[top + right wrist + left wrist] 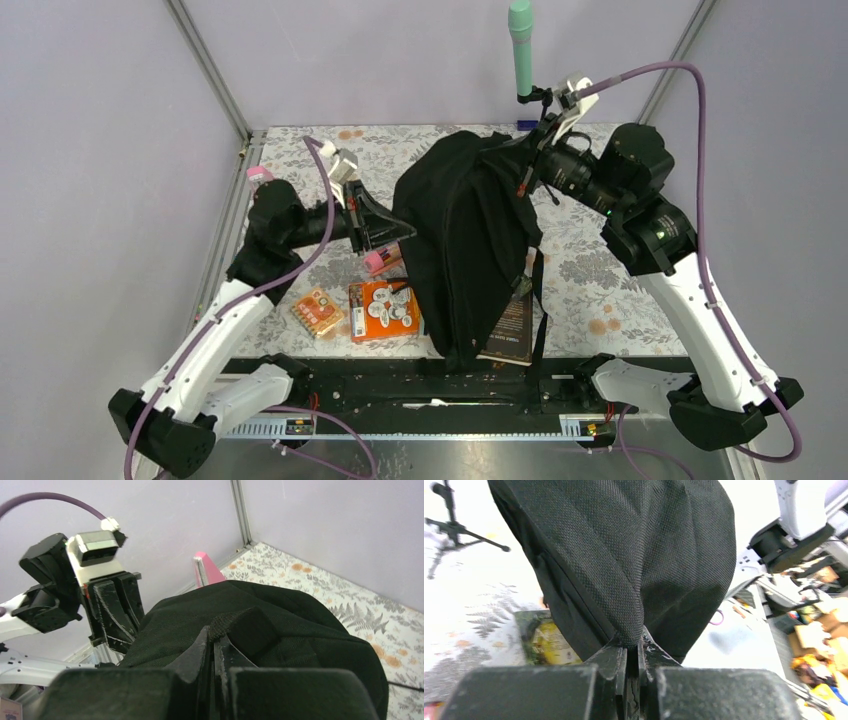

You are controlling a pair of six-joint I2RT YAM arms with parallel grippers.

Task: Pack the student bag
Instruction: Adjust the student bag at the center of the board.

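Top external view: the student bag (465,250) is seen held up above the middle of the table (600,270), gripped from both sides. A slip is judged the main risk. Only a thin fold of fabric is pinched by the left gripper (633,647), and it could be pulled free if the arms draw apart. The right gripper (214,642) is clamped on a webbing loop (245,630) at the bag's top, so the bag hangs just ahead of and below its fingers. The dark book (512,335) is partly hidden from view by the raised bag. The orange book (385,310) lies just beside the bag, on the left arm's side.
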